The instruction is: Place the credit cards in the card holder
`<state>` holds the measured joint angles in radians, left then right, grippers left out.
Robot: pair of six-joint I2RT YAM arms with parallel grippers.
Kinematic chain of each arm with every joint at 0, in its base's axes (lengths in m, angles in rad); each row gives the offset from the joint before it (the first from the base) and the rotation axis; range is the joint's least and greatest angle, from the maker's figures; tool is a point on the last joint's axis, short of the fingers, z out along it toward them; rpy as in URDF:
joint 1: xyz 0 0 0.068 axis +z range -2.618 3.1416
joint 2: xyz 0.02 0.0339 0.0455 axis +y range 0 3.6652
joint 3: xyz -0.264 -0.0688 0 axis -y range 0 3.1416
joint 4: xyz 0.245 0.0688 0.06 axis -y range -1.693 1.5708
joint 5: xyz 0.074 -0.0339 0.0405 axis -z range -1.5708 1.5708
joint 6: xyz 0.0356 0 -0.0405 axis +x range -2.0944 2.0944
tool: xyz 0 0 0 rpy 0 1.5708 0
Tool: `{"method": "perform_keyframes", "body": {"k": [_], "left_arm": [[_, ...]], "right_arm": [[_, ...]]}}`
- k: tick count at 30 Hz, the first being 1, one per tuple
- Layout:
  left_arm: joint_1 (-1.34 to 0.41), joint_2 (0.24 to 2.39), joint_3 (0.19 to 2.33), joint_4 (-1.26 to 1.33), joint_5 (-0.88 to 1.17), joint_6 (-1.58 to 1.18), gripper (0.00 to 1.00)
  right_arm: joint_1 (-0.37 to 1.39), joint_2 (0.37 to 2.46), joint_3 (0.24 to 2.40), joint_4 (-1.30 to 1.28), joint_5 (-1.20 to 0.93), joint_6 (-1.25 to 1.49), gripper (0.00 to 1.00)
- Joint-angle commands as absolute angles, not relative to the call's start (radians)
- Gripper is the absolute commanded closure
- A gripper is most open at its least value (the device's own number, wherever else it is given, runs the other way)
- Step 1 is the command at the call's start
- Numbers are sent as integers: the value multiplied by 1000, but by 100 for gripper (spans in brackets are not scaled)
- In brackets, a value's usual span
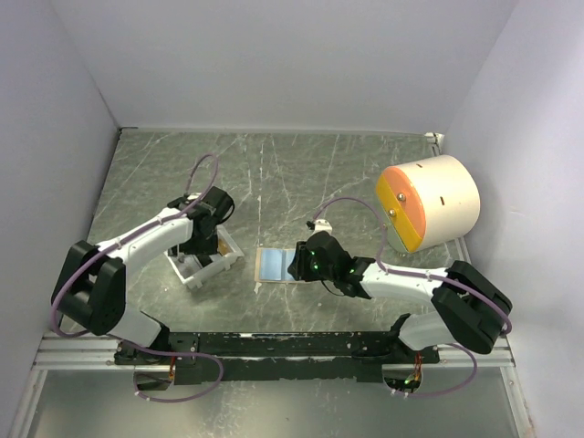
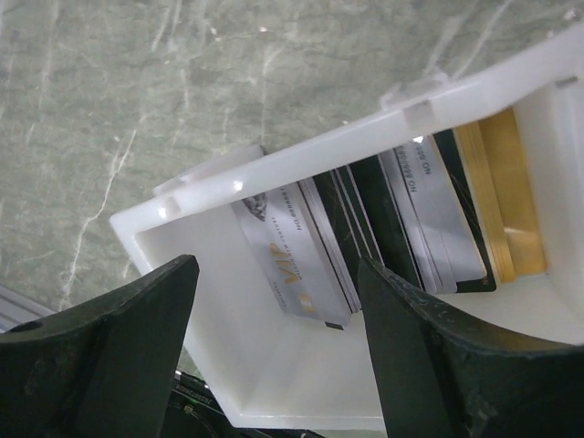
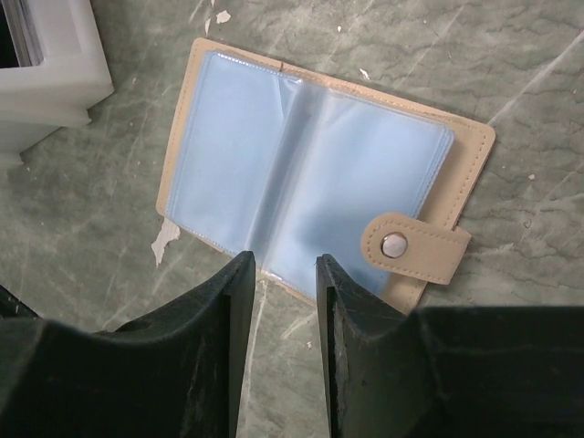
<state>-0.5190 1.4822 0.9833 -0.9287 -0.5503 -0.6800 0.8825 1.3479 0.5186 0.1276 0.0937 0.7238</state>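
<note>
Card holder (image 1: 274, 264) lies open on the tabletop (image 1: 301, 173) at centre frame in the top view, with the right jaws at its right edge. A white tray (image 1: 193, 276) sits just to its left, under the left jaws. The left arm is nearer the cards, the right arm nearer the holder.

Left wrist view: credit cards (image 2: 306, 260) lie overlapping in the tray, faces showing, their long axes running from upper left to lower right. The left jaws are spread wide and empty, and the silver card's lower end lies directly between them.

Right wrist view: the right jaws stand narrowly apart, pinching nothing, over the holder's lower edge by the fold. The snap tab (image 3: 415, 246) points to the left.
</note>
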Motion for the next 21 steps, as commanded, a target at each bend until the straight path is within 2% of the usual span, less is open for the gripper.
{"method": "perform_keyframes", "body": {"k": [1, 5, 10, 17, 21], "left_arm": [[-514, 1489, 946, -814, -430, -541, 21], [-515, 1483, 914, -645, -262, -412, 31], [-521, 1495, 903, -449, -88, -306, 33], [-589, 1625, 1024, -421, 37, -158, 38], [-657, 1675, 1076, -407, 107, -95, 45]], "right_arm": [[879, 1333, 536, 99, 107, 718, 67], [879, 1316, 540, 105, 102, 734, 66], [879, 1333, 554, 108, 101, 737, 66], [879, 1340, 535, 118, 107, 753, 67], [879, 1344, 525, 128, 109, 766, 67]]}}
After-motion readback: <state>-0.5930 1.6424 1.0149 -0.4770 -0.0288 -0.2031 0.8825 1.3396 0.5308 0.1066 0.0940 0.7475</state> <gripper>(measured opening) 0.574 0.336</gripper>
